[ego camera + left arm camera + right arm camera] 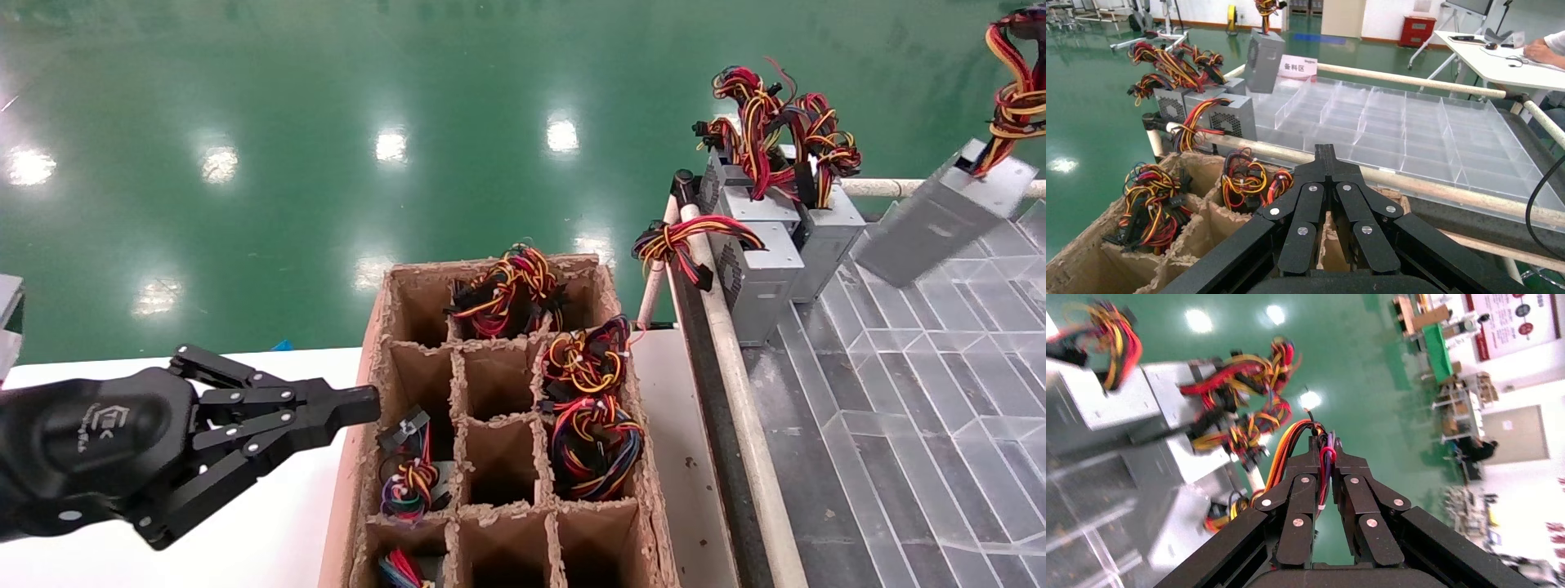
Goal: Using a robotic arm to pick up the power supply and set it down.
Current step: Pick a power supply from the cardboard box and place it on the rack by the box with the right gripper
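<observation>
Gripping power supply [940,214] wires: right tool [1324,454] | left tool [365,403] clenched, empty | sign: 备料区

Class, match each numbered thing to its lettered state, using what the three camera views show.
1. left hand
2. right hand
3. power supply
4. cardboard box

A. hangs tilted over the clear tray
B. divided into cells, some of them empty
C. shut and empty, beside the box's left wall
D. shut on a bundle of wires

Pairs: 1-C, 2-D, 3-A, 4-B
</observation>
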